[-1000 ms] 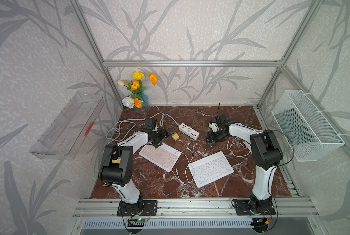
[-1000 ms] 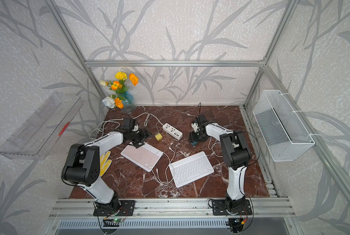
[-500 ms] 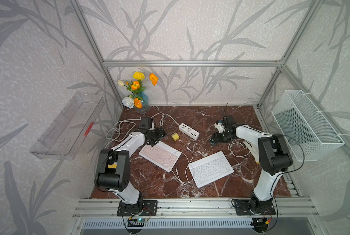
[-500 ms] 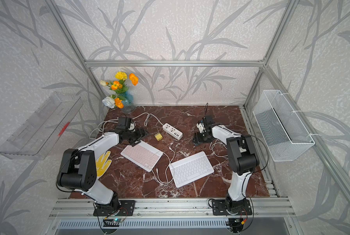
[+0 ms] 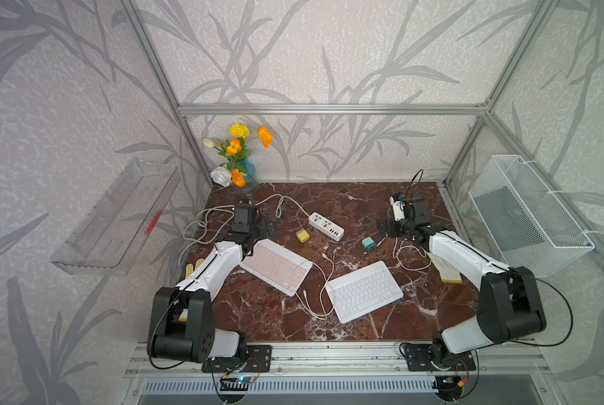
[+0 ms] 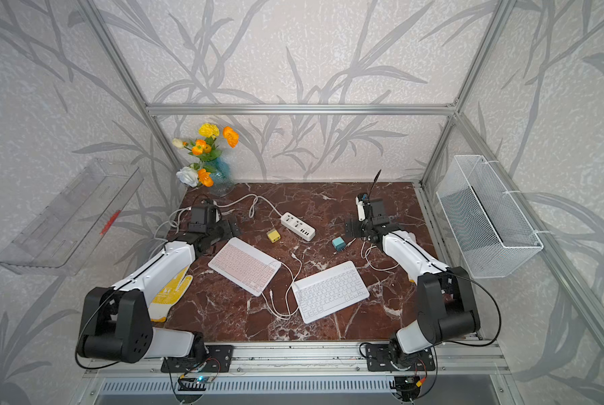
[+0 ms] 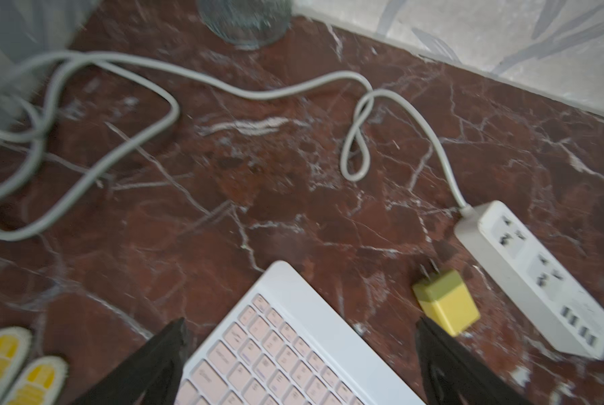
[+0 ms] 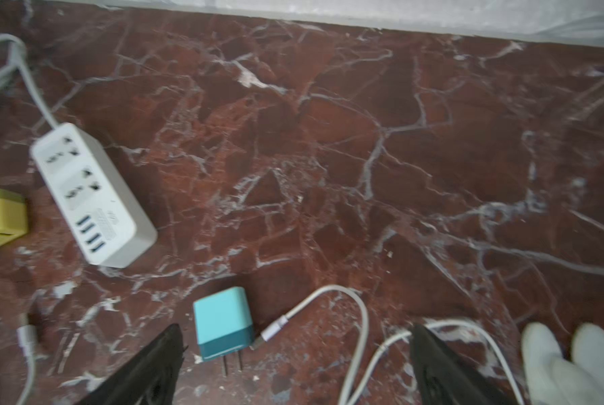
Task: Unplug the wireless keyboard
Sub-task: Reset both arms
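Both pincers are released, jaws spread wide and grasping nothing. The left pincer (image 7: 300, 326) hovers over a corner of the pink keyboard (image 5: 276, 266), which lies mid-table (image 5: 363, 200) beside the white keyboard (image 5: 363, 291), with a thin white cable (image 5: 316, 313) looping between them. The right pincer (image 8: 296, 329) hangs above the teal charger (image 8: 223, 322), which lies loose near the power strip (image 5: 326, 226) and the yellow charger (image 5: 302, 235).

left gripper (image 7: 300, 322): fingers spread wide | right gripper (image 8: 296, 328): fingers spread wide
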Robot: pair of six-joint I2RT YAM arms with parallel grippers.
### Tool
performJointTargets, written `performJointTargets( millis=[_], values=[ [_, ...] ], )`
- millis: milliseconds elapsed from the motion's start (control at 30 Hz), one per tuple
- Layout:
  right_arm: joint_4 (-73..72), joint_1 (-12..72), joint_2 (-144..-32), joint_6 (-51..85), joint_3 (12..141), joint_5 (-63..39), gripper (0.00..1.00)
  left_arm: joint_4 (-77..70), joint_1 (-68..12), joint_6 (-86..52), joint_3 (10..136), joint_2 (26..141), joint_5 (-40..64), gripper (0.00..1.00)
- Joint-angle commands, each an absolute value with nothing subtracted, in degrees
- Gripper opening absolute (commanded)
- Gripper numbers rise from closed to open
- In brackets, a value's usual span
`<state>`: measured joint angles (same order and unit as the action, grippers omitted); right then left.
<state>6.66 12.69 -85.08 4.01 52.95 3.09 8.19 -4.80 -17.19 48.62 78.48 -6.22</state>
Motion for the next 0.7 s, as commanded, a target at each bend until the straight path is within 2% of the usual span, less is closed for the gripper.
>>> performJointTargets(
  millis=[0, 133, 333, 400, 467, 533, 667],
  values=[
    [-9.8, 12.5, -78.8, 3.4, 42.7, 16.5, 0.99, -1.2, -2.9, -10.8, 44.5, 77.1, -17.3, 1.0],
    [-22.5, 12.4, -73.0, 1.0, 32.5, 24.6, 0.99, -7.6, -0.9, -7.4, 38.5, 76.4, -17.6, 1.0],
    [-18.4, 11.6, -69.9, 1.3, 29.7, 32.8, 0.99, -26.0, 1.2, -7.1, 28.9, 78.4, -18.3, 1.0],
    [-20.3, 10.8, -69.1, 1.9, 27.8, 32.4, 0.99, -31.6, 1.3, -6.3, 27.2, 80.0, -18.7, 1.0],
    [-21.8, 9.6, -69.5, 3.0, 26.5, 31.1, 0.99, -32.6, 1.8, -6.8, 26.9, 80.3, -14.7, 1.0],
    [-24.2, 8.9, -70.4, 3.7, 25.4, 29.7, 0.99, -42.8, 1.7, -6.0, 23.0, 82.6, -12.7, 1.0],
    [-29.6, 8.8, -72.3, 2.6, 23.8, 27.7, 0.99, -52.2, 0.0, -3.5, 19.7, 86.6, -12.2, 1.0]
  ],
)
